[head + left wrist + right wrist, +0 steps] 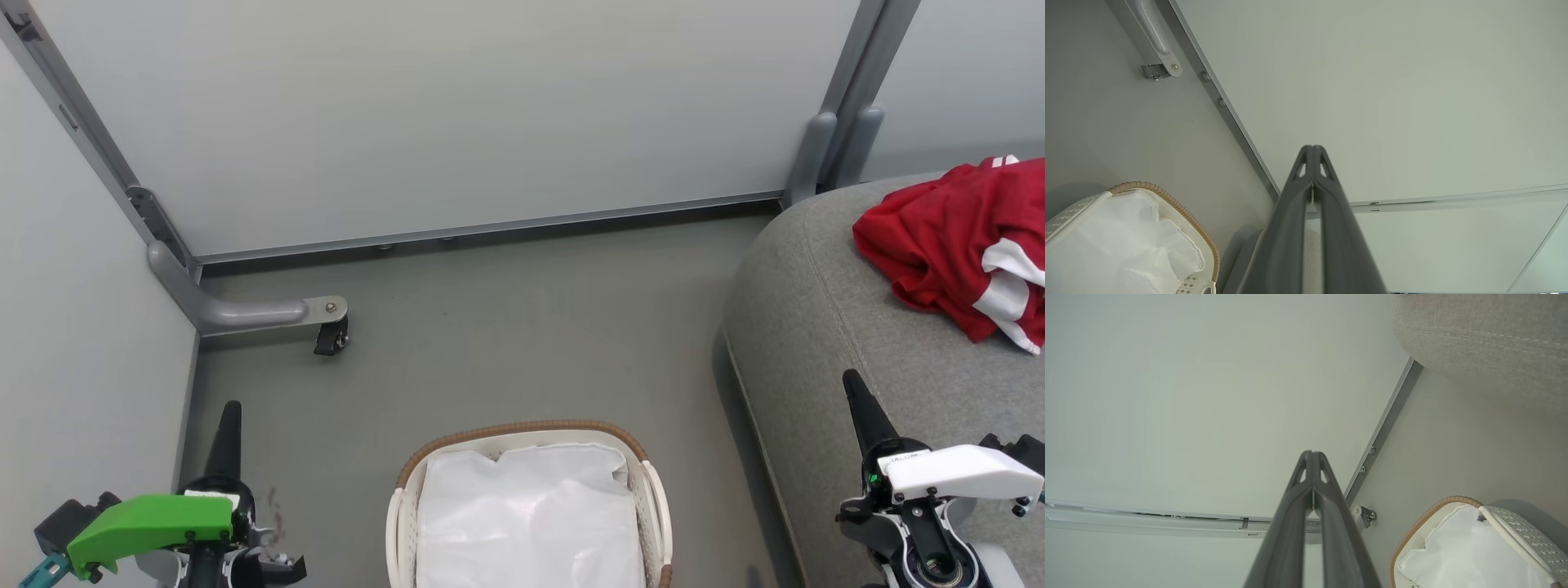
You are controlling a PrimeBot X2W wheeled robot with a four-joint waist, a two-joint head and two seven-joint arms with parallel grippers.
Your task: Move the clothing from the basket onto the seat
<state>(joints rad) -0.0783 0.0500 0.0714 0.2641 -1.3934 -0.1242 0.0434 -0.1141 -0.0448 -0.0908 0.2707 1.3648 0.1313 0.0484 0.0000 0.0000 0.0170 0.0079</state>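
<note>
One crumpled red-and-white fabric garment [939,237] lies far right on the grey upholstered sofa seat [816,327]. The near white perforated basket [522,428], rimmed in brown weave, shows its white liner [531,514]. The left tool [229,412] and right tool [854,388] have their fingers pressed together, empty. The right tool's small label [902,459] is unreadable.

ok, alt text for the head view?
Red-and-white clothing lies crumpled on the grey sofa at right; the white laundry basket on the floor holds its white liner. The left hand and right hand are shut, holding nothing.
</note>
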